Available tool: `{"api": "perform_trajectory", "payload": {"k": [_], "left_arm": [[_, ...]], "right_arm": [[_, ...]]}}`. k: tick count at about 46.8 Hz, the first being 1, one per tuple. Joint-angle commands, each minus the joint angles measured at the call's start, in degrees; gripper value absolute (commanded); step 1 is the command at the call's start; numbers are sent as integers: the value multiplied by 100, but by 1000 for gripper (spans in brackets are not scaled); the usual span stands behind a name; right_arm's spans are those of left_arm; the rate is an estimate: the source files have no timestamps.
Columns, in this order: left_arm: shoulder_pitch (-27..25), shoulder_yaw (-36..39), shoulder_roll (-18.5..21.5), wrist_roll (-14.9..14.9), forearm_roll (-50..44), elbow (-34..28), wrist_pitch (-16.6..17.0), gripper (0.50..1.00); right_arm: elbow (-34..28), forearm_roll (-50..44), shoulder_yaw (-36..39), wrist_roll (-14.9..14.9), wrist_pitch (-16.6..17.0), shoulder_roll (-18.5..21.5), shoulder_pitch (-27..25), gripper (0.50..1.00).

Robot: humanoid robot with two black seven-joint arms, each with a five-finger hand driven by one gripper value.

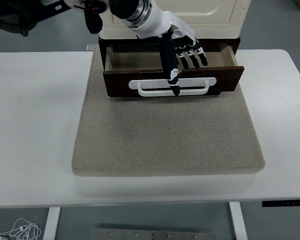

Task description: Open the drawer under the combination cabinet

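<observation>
Drawer (172, 76), the dark wooden one under the cream combination cabinet (200, 15), sits at the upper middle of the frame, already drawn partway out so that its bare inside shows behind the front panel. Both rest on a beige mat (167, 135) laid over the white tabletop (35, 125).

Reaching in from the upper left of the frame, the left hand (177, 50) hangs over the open drawer. Its thumb points straight down, the tip lying across the white handle (172, 86) on the drawer front, while the other fingers fan out loosely above the cavity. Nothing is gripped; the hand is open, and whether the thumb tip hooks behind the handle or only rests against it cannot be told.

By my reading, the task is largely done: the drawer is clearly open. What may remain is a little more pull, if full extension is wanted, and lifting the hand clear.
</observation>
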Motion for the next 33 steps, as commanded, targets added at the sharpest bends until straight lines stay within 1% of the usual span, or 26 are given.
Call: {"api": "perform_trajectory", "payload": {"k": [1,5,14,18,23,28,30,33], "left_arm": [[-10,-195,87,-9,3,2,-21,1000],[16,-607,218,-9,38,46,-21,1000],[130,-1802,526,-53,73,212,-21,1000],[270,-2408,588,-70,56,546,-21,1000],[499,-3314,579,-79,73,1126,-21,1000],[561,-4017,588,-105,73,1618,-12,1000],[578,-4246,597,-167,73,1777,-12,1000],[579,-4536,693,-360,73,1961,-3,1000]], "right_arm": [[0,1,1,1,0,0,1,926],[0,1,1,1,0,0,1,926],[0,1,1,1,0,0,1,926],[0,1,1,1,0,0,1,926],[0,1,1,1,0,0,1,928],[0,1,1,1,0,0,1,926],[0,1,1,1,0,0,1,926],[0,1,1,1,0,0,1,926]]}}
